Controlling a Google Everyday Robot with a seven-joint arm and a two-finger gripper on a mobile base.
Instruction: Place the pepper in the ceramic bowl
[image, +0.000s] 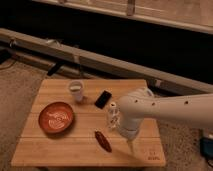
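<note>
The pepper (103, 141), small, slender and dark red, lies on the wooden table (60, 150) near its front edge. The ceramic bowl (55, 117), shallow, orange-red with whitish swirls, sits at the table's left. My white arm reaches in from the right, and my gripper (129, 144) hangs over the table just right of the pepper, a short gap from it and pointing down.
A small white cup (76, 91) stands at the back of the table. A black phone (103, 99) lies to its right. A small white bottle (113, 115) stands mid-table, right against my arm. A dark wall with a rail runs behind the table.
</note>
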